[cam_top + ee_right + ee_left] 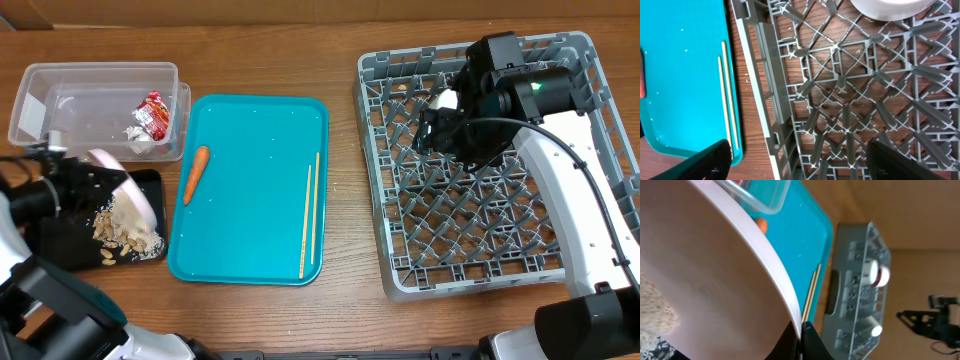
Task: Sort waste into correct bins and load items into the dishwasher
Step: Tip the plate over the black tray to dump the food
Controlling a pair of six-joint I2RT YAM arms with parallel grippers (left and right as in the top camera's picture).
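Overhead view, contents of table (345, 320), left to right:

1. Clear tub (60, 75), far left corner. Holds a red wrapper (154, 110) and a white tissue (138, 140), both towards its right end.
2. Black tray (60, 240), just in front of the tub. Beige-white food scraps (125, 240) lie heaped in its right half.
3. Pale pink plate (128, 185), tilted steeply above the black tray, lower edge over the scraps. The left end effector (801, 337) is clamped on its rim; the left wrist view shows the rim pinched between the dark fingers, with some scraps clinging to the plate's face at lower left.
4. Teal tray (250, 130), centre, just beside the tub and black tray. On it: one carrot (196, 172) near the left edge, lying lengthwise; a pair of chopsticks (310, 215) near the right edge, side by side and parallel to that edge.
5. Dish rack (480, 270), right of the teal tray, apart from it. A white cup (446, 98) sits in the far part of the lattice floor, partly hidden by the right arm.
6. Right end effector (799, 150), hanging over the rack's left portion, fingers spread wide, gripping nothing; only bare lattice shows between them in the right wrist view.
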